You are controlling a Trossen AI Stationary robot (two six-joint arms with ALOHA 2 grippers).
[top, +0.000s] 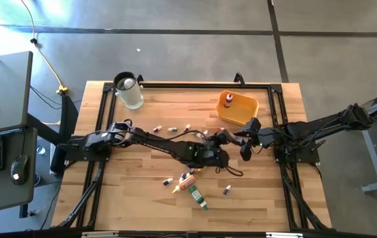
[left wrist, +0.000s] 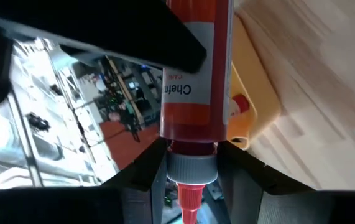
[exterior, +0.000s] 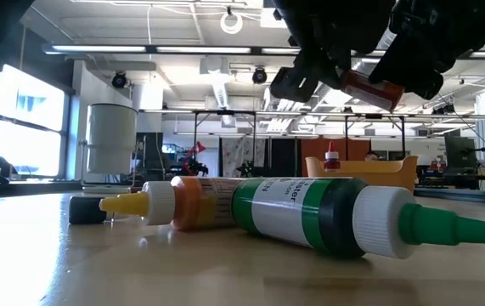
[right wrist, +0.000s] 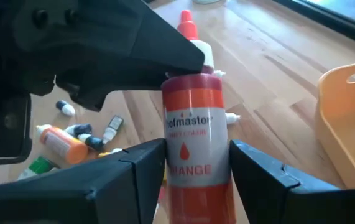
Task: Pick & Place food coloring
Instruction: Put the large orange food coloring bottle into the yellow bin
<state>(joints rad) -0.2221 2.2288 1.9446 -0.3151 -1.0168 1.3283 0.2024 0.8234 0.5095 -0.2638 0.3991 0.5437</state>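
An orange food coloring bottle [right wrist: 195,124] with a white label, a white collar and a red nozzle is held in the air by my left gripper, lying roughly level; in the low view the bottle [exterior: 368,88] hangs above the table. My left gripper [left wrist: 191,169] is shut on its cap end and my right gripper [right wrist: 196,167] is part open around its body, near the orange-yellow tray [top: 239,110]. Another red bottle [top: 228,100] stands in the tray. A green bottle [exterior: 327,217] and an orange bottle [exterior: 195,204] lie on their sides on the table, with small vials [top: 172,129] scattered around. My left gripper pinches the bottle's white cap collar [left wrist: 191,163] between its two fingers, one on each side, with the red nozzle pointing back toward the wrist. The bottle is lifted clear of the table. My right gripper, not yet shut, has the bottle's labelled body [right wrist: 195,158], toward its bottom end, between its two fingers. The fingers lie along the bottle, coming from the table's right side. The capped end points away from them toward the left gripper.
A white round canister [top: 129,90] stands at the table's far left. Loose bottles and vials [top: 189,186] lie near the table's middle and near side. A black frame rail [top: 195,84] runs around the tabletop. A desk with keyboard and mouse [top: 18,166] stands to the left.
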